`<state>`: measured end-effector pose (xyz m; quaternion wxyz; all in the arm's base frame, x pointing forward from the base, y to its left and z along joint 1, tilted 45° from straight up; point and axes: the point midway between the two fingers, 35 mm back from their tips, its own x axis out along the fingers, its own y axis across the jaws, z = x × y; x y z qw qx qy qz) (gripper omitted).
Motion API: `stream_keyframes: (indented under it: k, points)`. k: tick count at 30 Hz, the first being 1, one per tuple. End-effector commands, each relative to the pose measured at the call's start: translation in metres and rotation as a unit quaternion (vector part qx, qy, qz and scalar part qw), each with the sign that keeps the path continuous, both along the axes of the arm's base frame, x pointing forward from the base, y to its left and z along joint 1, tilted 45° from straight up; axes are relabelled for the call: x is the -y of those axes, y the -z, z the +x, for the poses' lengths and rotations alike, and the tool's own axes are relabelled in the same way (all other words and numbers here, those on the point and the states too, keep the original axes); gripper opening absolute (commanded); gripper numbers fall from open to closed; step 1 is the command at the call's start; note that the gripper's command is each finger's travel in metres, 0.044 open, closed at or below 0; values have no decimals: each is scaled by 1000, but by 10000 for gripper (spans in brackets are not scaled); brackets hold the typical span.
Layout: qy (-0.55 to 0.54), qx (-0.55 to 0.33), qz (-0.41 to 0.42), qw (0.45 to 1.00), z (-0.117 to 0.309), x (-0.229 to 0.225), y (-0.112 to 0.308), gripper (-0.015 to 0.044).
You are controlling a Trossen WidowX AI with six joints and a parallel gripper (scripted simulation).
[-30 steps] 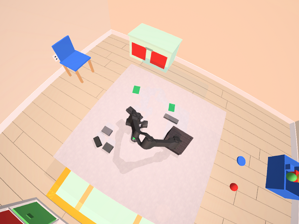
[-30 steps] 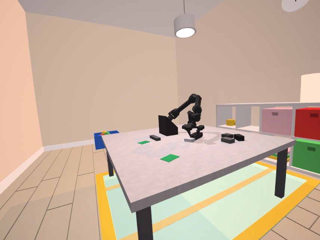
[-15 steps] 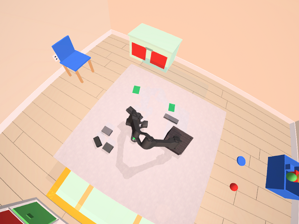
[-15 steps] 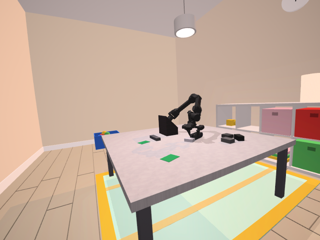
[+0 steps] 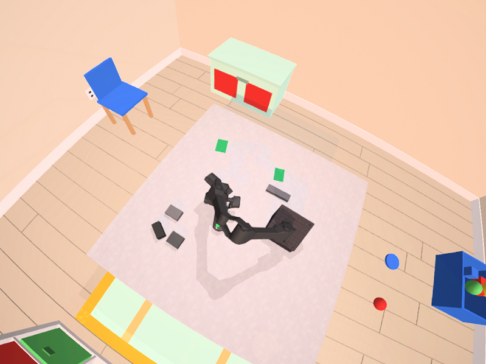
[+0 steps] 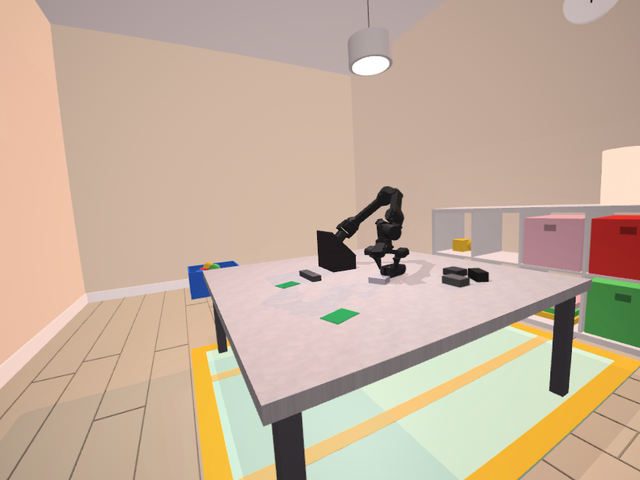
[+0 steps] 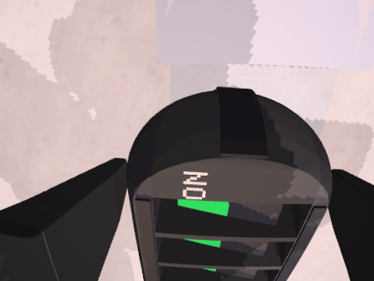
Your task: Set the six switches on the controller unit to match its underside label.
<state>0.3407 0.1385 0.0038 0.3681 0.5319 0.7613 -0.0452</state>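
The dark grey controller unit [image 6: 397, 269] [image 7: 184, 132] sits on the bench with its switches facing up. In the wrist view its rounded end and the word ON show, with green left parts on three rocker switches; the other switches are out of frame. The underside label is hidden. My gripper [image 6: 390, 265] [image 7: 230, 176] is low over the unit, one finger on each side. Both fingertips meet the unit's sides at its widest part, with no clear gap left. In the top view the arm hides the fingers and most of the unit [image 5: 216, 227].
A pale module [image 6: 378, 280] lies beside the unit. Three dark modules [image 5: 174, 212] [image 5: 158, 230] [image 5: 175, 239] lie off to one side. A long grey bar [image 5: 278, 192] [image 6: 309, 275] and two green cards [image 5: 221, 145] [image 5: 278, 175] lie on the bench. The arm's dark base block [image 5: 299, 237] [image 6: 335, 253] stands nearby.
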Motion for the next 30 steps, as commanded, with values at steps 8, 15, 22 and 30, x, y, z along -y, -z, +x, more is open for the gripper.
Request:
stream_keyframes:
  k: [8, 15, 22, 30]
  points:
    - [4, 7, -9, 1000, -2, 3, -11, 336]
    - [7, 10, -15, 1000, -4, 5, -17, 336]
    - [9, 13, -21, 1000, -5, 6, -22, 336]
    - [12, 17, -29, 999, -7, 8, -28, 336]
